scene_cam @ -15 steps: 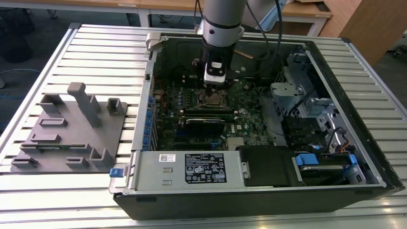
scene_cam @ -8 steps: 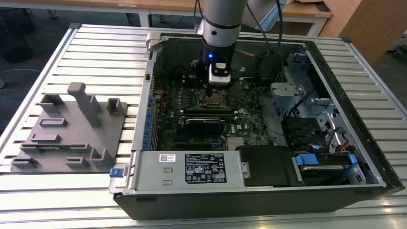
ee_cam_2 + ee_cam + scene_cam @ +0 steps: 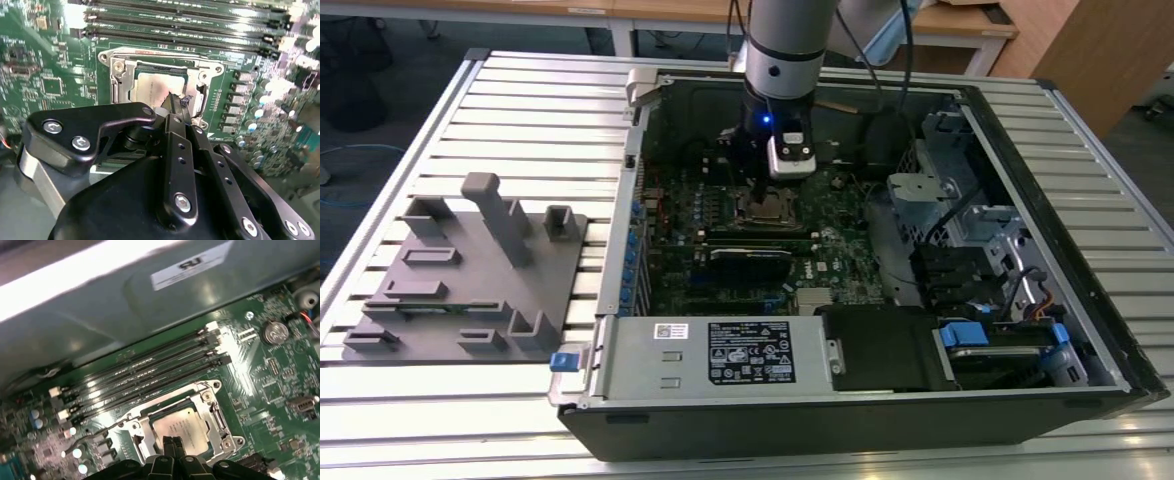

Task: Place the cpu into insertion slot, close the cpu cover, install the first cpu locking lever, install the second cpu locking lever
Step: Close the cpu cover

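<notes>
Since the cpu [image 3: 185, 427] already lay flat in the insertion slot [image 3: 162, 67], pale metal face up, the gripper [image 3: 176, 100] had nothing to carry. Its two fingers were pressed together into one narrow point, with nothing seen between them. In both wrist views that point stood over the near edge of the chip, at or just above the metal; whether it touched could not be told. Held shut like this, the fingers probably served as a thin prod for small socket parts, not as a clamp.

Around the chip the cpu cover [image 3: 217, 420] appeared to lie down, its square cut-out framing the metal face. That suggested the first two steps were done. A wire lever [image 3: 100, 432] ran out from one corner of the socket toward the board and looked free, not hooked, though this was hard to judge.

The memory slots [image 3: 150, 370] ran just beside the socket, which left little room and likely explained the steep approach. In the exterior view the arm reached straight down into the open computer case [image 3: 1014, 160]. The case lay on its side on the slatted table [image 3: 520, 110], so the board faced up.
</notes>
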You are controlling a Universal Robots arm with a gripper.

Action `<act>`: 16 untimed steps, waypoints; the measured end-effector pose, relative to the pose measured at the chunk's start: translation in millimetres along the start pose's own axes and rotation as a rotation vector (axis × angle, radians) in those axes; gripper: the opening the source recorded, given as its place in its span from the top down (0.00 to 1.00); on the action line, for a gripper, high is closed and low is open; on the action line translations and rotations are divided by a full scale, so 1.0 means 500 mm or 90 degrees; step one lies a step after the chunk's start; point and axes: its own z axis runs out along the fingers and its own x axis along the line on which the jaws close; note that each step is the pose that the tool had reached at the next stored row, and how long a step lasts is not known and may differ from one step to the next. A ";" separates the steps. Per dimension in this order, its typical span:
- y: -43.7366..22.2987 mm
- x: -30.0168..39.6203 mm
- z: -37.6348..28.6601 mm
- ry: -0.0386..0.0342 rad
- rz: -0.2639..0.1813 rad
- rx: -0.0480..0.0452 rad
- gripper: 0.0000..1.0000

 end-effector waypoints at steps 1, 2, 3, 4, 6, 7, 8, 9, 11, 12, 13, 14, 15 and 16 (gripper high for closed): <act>0.000 0.000 0.000 -0.0001 -0.011 0.0002 0.90; 0.000 0.000 0.000 -0.0001 -0.023 0.0004 0.90; 0.000 0.000 0.000 -0.0002 -0.035 0.0006 0.90; 0.000 0.000 0.001 -0.0003 -0.046 0.0008 0.90; 0.000 0.000 0.001 -0.0004 -0.069 0.0012 0.90; 0.000 0.000 0.001 -0.0005 -0.082 0.0014 0.90; 0.000 0.000 0.001 -0.0006 -0.093 0.0016 0.90; 0.000 0.000 0.002 -0.0007 -0.104 0.0017 0.90; 0.000 0.000 0.002 -0.0008 -0.127 0.0021 0.90; 0.000 0.000 0.002 -0.0009 -0.139 0.0023 0.90; 0.000 0.000 0.002 -0.0010 -0.150 0.0025 0.90; 0.000 0.000 0.003 -0.0011 -0.163 0.0027 0.90; 0.000 0.000 0.003 -0.0011 -0.174 0.0029 0.90; 0.000 0.000 0.003 -0.0011 -0.180 0.0030 0.90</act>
